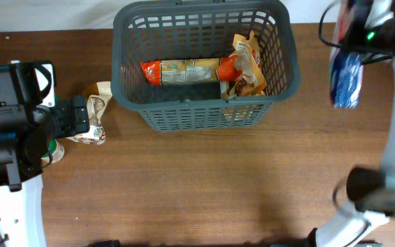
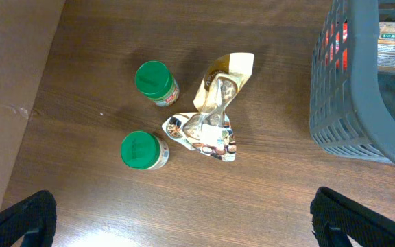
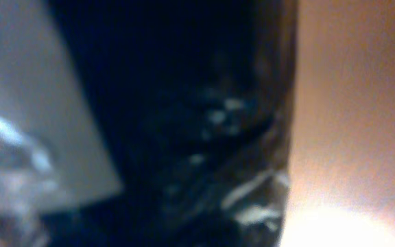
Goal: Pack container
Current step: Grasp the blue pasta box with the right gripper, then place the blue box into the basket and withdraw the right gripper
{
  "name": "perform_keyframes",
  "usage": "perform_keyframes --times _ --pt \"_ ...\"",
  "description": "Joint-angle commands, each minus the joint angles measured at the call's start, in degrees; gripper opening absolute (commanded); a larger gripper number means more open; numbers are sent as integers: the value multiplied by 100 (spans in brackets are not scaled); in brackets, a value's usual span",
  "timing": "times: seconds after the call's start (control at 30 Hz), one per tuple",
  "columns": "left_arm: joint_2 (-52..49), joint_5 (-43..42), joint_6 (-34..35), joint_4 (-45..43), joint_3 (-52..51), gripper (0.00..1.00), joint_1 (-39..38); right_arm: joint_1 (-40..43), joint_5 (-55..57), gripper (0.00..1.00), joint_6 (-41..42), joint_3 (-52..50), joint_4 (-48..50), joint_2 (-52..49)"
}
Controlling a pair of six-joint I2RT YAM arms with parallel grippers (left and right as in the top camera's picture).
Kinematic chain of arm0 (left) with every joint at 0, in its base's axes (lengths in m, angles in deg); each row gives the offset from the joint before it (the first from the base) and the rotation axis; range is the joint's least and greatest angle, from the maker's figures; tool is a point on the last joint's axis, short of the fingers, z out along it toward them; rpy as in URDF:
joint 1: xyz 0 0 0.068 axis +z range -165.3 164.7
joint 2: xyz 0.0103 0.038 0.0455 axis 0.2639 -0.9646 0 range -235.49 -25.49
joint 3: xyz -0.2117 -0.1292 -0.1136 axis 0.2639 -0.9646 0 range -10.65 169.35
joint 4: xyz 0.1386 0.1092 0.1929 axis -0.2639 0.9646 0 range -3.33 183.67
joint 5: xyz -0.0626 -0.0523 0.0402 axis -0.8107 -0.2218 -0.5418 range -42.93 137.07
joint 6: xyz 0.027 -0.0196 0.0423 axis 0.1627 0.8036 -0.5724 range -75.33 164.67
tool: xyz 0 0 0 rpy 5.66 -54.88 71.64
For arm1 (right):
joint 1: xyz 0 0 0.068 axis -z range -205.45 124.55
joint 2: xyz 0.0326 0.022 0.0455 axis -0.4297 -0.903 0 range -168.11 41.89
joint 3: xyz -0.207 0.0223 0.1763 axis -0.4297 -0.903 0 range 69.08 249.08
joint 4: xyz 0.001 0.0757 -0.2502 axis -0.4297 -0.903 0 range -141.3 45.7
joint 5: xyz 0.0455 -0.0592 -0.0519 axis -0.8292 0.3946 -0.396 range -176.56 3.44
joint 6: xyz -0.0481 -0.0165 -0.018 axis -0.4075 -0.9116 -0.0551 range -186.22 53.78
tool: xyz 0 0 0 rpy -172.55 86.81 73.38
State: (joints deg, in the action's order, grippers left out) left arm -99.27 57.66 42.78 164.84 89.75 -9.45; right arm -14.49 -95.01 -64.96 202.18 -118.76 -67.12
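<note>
Wood-grain table (image 1: 197, 185) — container (image 1: 184, 116) upon it

robot lab with wood-grain table (image 1: 204, 185)

Bright, even light from above, soft shadow by the container (image 1: 197, 115), blue packet (image 1: 346, 79) blurred overhead, left wrist view crisp, glare on the tabletop (image 2: 184, 206) at bottom, right wrist view dark, wholly out of focus.

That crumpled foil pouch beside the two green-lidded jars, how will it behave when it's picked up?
The pouch looks creased and twisted, so probably floppy when pinched. It lies flattish, likely light. The shiny film may slip between jaws.
</note>
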Motion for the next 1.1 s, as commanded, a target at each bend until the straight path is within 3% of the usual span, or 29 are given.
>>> perform_keyframes --times 0.0,0.13,0.37,0.43,0.63,0.87,1.07 --pt "-15 63 42 -11 48 99 -20 -713 -422 4 -1346 734 -55 702" --pt "-15 63 42 -11 48 99 -20 -1810 -951 4 -3263 964 -57 909" --pt "-15 63 42 -11 48 99 -20 -3394 -859 4 -6957 918 4 525" --pt "-15 63 39 -11 48 99 -20 -3563 -804 4 -7410 918 181 295" --pt "-15 63 42 -11 48 99 -20 -3595 -802 4 -7298 920 981 -739" --pt "-15 63 39 -11 48 99 -20 -3600 -743 4 -4380 920 2306 -2048" --pt "-15 63 39 -11 48 99 -20 -3646 -601 4 -3834 918 2518 -2852"
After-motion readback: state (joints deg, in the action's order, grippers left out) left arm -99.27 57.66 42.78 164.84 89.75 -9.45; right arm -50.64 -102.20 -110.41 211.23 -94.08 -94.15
